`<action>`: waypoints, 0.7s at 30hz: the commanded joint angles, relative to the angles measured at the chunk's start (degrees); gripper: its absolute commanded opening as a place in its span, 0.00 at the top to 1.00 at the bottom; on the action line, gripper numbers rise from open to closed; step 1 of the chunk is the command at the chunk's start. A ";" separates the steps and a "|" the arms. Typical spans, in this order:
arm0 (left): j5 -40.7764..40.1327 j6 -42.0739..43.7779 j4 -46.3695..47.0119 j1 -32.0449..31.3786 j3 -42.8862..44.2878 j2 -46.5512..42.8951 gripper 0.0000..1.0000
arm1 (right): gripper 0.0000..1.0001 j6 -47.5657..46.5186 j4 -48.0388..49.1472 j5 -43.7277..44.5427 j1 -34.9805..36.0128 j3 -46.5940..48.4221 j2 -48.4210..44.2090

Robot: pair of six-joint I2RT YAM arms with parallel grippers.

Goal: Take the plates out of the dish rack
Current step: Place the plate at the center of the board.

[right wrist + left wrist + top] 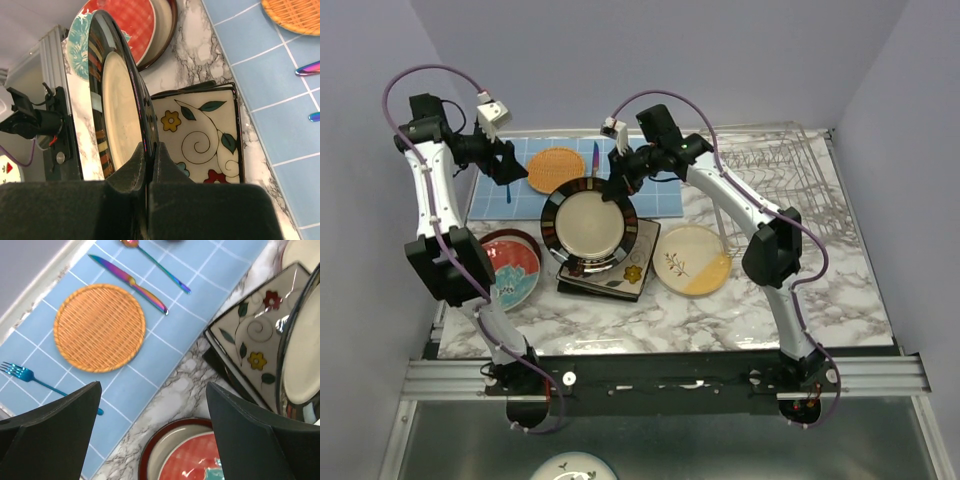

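Two pincers, quick rundown: one's busy, one's idle.
Right pincer [149,156]: clenched tight on the dark rim of the stripe-rimmed plate [117,115]. I've got it by the far edge, both fingers pinching with no gap.
Stripe-rimmed plate: round with a cream middle, sitting over the square stack in the middle of the marble table [770,300]. Honestly can't tell if its near edge rests on the stack or hangs clear of it.
Flowered square plate [200,140]: top of that square stack, right under the striped one, with a dark square plate [217,357] peeking out beneath.
Left pincer [152,390]: released, fingers spread wide with nothing between them. It's hovering over the blue tiled placemat [190,310].
Red and teal plate [510,268]: left of the stack, sitting on a red-rimmed plate [162,447].
Cream plate [692,260]: leaf sprig and a yellow edge, flat on the marble just right of the stack.
Dish rack [780,165]: silver wire, back right corner of the table, apart from the unloaded plates.
Placemat stuff: orange woven mat [100,327], with a rainbow knife [130,282] and spoon [157,265] on one side of it and a blue fork [30,377] on the other.
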 commanded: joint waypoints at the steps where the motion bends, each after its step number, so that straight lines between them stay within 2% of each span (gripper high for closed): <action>1: -11.33 6.68 -18.48 -6.15 7.90 5.16 0.06 | 0.99 2.29 2.04 -5.47 0.67 1.27 -5.11; 4: -13.52 6.78 -18.39 -9.41 8.25 6.66 0.07 | 0.99 0.63 1.42 -5.47 0.76 0.57 -5.20; 6: -11.96 6.07 -18.48 -9.85 7.99 7.45 0.07 | 0.99 0.35 1.59 -5.13 0.85 -0.48 -5.37; 11: -9.22 3.19 -14.11 -9.15 1.96 2.64 0.07 | 0.99 -0.26 2.12 -4.42 0.93 -2.51 -6.51; 13: -10.71 -2.67 -5.33 -8.89 -2.18 -0.62 0.07 | 0.99 -0.44 2.38 -4.07 0.85 -3.82 -6.86; 14: -12.46 -4.46 -1.73 -8.80 -7.43 -4.81 0.07 | 0.99 -0.35 2.82 -3.81 0.85 -4.44 -7.13; 15: -13.78 -6.83 5.44 -8.80 -10.44 -7.12 0.07 | 0.99 -0.44 3.35 -2.76 0.85 -5.14 -7.57; 18: -15.54 -12.81 16.97 -8.80 -23.09 -16.43 0.06 | 0.99 0.09 6.07 0.14 0.85 -7.43 -8.62; 21: -14.15 -18.26 24.81 -8.80 -33.47 -23.29 0.06 | 0.99 0.27 4.85 1.82 0.85 -4.01 -6.96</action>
